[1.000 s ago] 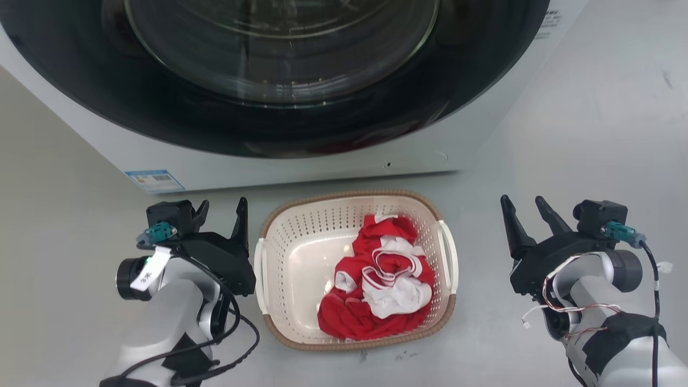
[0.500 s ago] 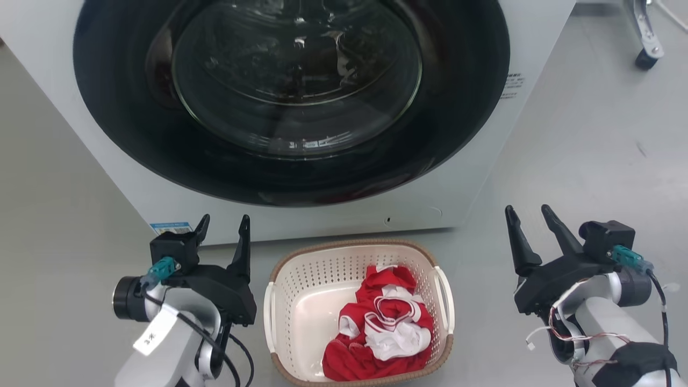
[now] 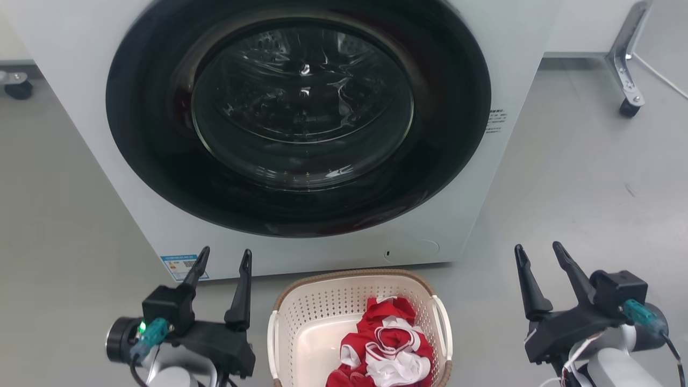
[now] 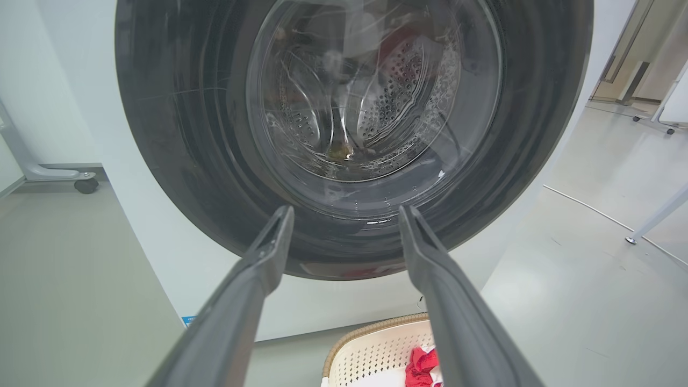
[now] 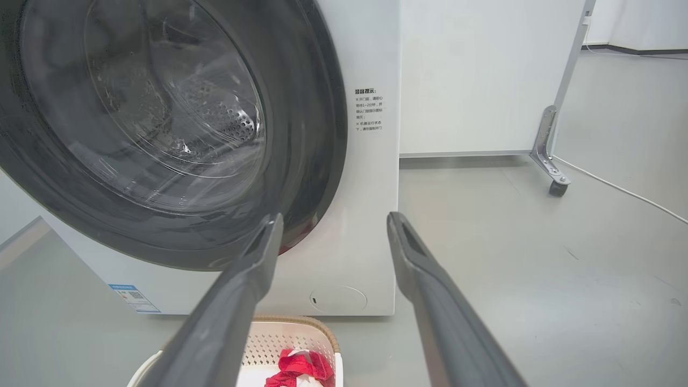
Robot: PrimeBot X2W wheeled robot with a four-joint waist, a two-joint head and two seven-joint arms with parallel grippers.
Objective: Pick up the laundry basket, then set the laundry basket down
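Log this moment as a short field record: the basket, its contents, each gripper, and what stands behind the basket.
basket: laundry basket on the floor, between the two grippers
contents: red and white clothes, bunched toward the basket's right side
left arm: left gripper open, empty, close beside the basket's left side, not touching it
right arm: right gripper open, empty, farther off on the basket's right
behind: washing machine, its round glass door apparently shut
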